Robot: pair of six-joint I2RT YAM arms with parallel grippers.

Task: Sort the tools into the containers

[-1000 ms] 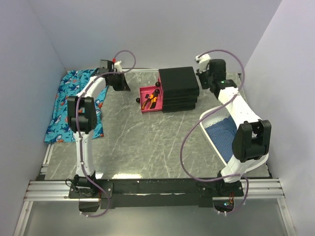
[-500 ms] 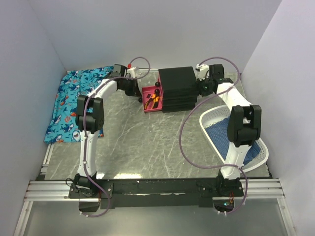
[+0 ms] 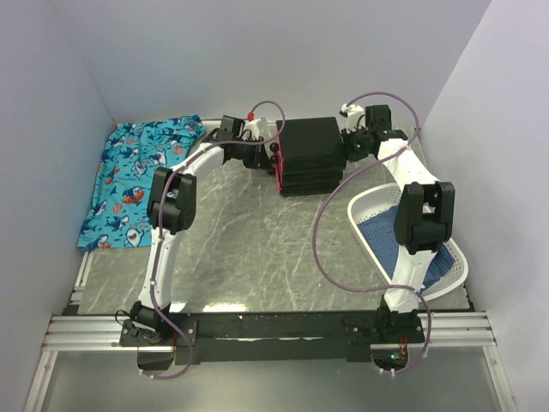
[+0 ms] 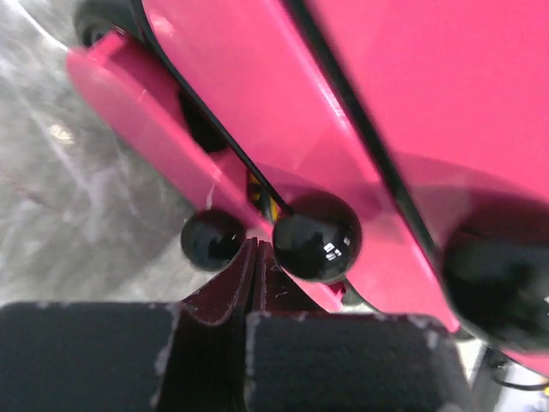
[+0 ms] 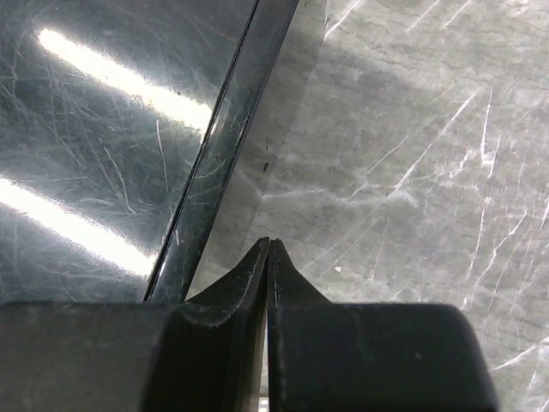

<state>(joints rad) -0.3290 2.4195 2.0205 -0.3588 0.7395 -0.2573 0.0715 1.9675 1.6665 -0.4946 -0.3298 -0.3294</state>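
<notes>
The left gripper (image 4: 255,249) is closed, its two fingers pressed flat together with nothing between them. Their tips sit between two of the black round knobs (image 4: 316,236), close up against the magenta-pink drawers (image 4: 257,94); whether they touch a knob cannot be told. The drawer fronts lie almost flush with one another. The one next to the table top stands out a little, and in the slit behind it shows a sliver of yellow and orange (image 4: 268,204), too small to say which of the tools it is. The drawers face left out of the boxy black cabinet (image 3: 310,146), which stands at the far middle of the grey marbled table (image 3: 249,249). The right gripper (image 5: 268,245) is on the cabinet's right side, its fingers also shut on nothing, the tips over bare table just beside the cabinet's glossy black wall. A white basket (image 3: 364,202) with a blue cloth (image 3: 390,233) in it lies at the near right, and a shark-patterned cloth (image 3: 137,172) covers the far left corner.
</notes>
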